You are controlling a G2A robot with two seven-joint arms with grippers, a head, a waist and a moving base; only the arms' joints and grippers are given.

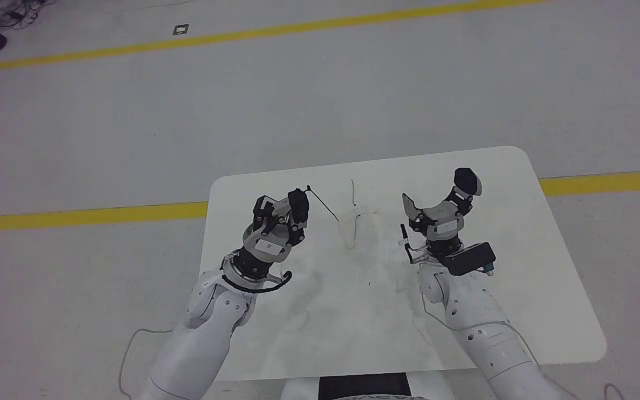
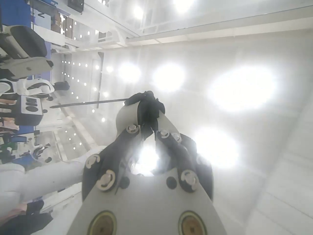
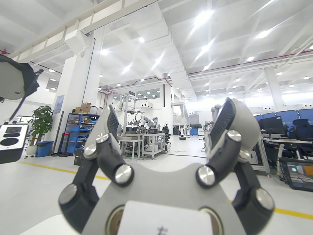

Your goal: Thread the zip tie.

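Black and thin, the zip tie (image 2: 90, 103) is pinched at one end by the left gripper (image 2: 146, 100), whose pads are pressed together on it. Most of the strap juts out sideways, free in the air, toward the other arm. I cannot tell whether the head or the tail is the clamped end. Holding it by one end looks deliberate, since it leaves the long part free for a second grip or for bending round into a loop. The right gripper (image 3: 170, 106) is spread wide and holds nothing, its ribbed pads well apart, which suits an arm waiting to take the free end. The left wrist is rolled back so that its fingers aim up at the ceiling lights, lifting the tie off the white table (image 1: 520, 200). The right forearm is raised too, its fingers pointing out across the room and slightly upward. From above, the two arms sit on either side of a few thin dark strands and a faint, see-through outline on the table between them, too faint to identify. The tie's free tip hangs near them but apart from them.
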